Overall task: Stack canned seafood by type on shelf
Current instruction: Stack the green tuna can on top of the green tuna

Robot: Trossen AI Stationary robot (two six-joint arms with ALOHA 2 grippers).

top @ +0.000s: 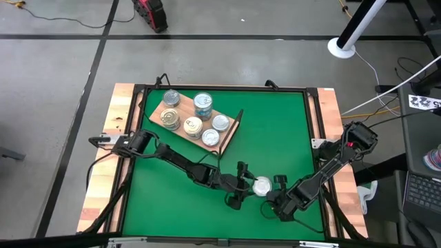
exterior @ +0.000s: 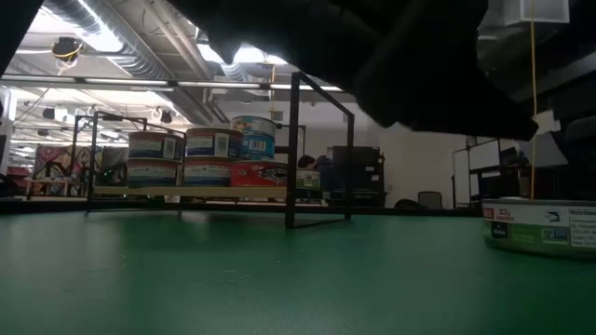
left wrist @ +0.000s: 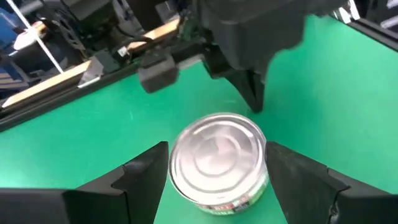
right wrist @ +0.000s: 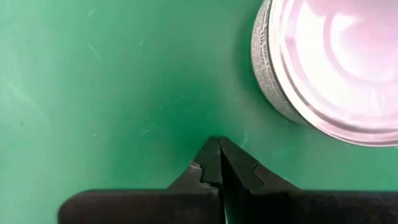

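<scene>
1. The left gripper (left wrist: 217,171) stood spread wide around a lone tin (left wrist: 219,163) on the green mat (top: 275,131), one finger (left wrist: 140,171) on each side of it, with gaps showing and nothing gripped.
2. The right gripper (right wrist: 221,163) rested just beside the same tin, its fingertips pinched together on nothing, low over the mat.
3. The tin sat near the table's front edge, well apart from the shelf (top: 231,131).
4. Flat, round and rigid, the tin would likely prove light but slick on its bright metal; the surest hold looked to be across its side wall, below the rim.
5. Its silver top carried pressed rings, and a printed label ran round its side.
6. On the shelf, six other tins (top: 194,118) stood in view from above, some stacked two high.
</scene>
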